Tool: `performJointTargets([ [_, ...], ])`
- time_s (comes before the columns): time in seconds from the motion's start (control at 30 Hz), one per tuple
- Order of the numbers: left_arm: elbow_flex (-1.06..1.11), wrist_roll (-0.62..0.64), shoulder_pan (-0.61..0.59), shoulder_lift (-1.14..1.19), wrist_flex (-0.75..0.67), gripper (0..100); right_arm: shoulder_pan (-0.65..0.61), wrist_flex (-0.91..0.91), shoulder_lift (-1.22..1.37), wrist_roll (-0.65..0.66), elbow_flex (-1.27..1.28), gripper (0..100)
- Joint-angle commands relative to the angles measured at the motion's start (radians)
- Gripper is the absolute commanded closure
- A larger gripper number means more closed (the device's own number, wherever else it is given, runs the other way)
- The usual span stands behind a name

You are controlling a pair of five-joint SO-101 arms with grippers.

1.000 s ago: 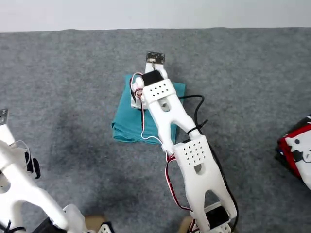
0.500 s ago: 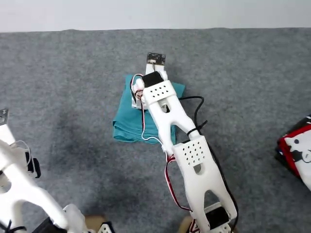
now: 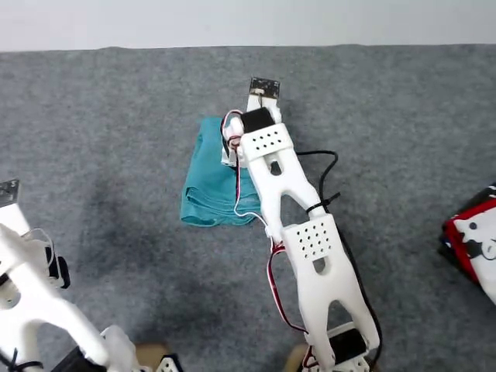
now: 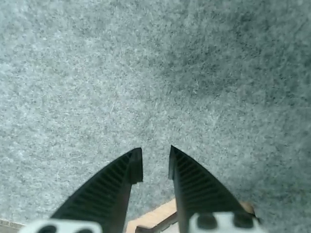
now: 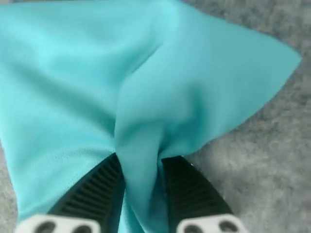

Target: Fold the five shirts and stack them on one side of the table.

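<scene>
Since I pinch only a thin ridge of the teal shirt (image 5: 146, 73), a pull could slip it free or drag the fold open. My right gripper (image 5: 141, 162) is clamped narrowly on that ridge, and the shirt lies just above centre in the high view. My left gripper (image 4: 155, 158), slightly parted, holds nothing.

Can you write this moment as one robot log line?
right jaws: shut on teal shirt | left jaws: open, empty, above grey table
</scene>
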Motion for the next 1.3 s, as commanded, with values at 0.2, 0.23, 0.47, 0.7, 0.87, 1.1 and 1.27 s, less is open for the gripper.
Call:
performJointTargets([
  [0.2,-0.01,0.008,0.002,-0.031,-0.014,90,0.013,0.191,-0.061,0.035,-0.347,99.1],
  [0.23,-0.01,0.008,0.002,-0.031,-0.014,90,0.018,0.191,-0.064,0.051,-0.382,99.1],
  [0.47,-0.01,0.008,0.003,-0.031,-0.018,90,0.028,0.193,-0.142,0.086,-0.434,99.1],
  [0.7,-0.008,0.008,0.0,-0.031,-0.046,90,0.088,0.194,-0.257,0.029,-0.437,99.1],
  [0.87,-0.008,0.008,0.0,-0.031,-0.046,90,0.168,0.197,-0.348,0.028,-0.436,99.1],
  [1.1,-0.012,0.006,0.0,-0.029,-0.046,90,0.277,0.197,-0.572,0.058,-0.282,99.1],
  [1.27,-0.012,0.006,0.0,-0.029,-0.052,90,0.381,0.194,-0.829,0.071,0.055,99.1],
])
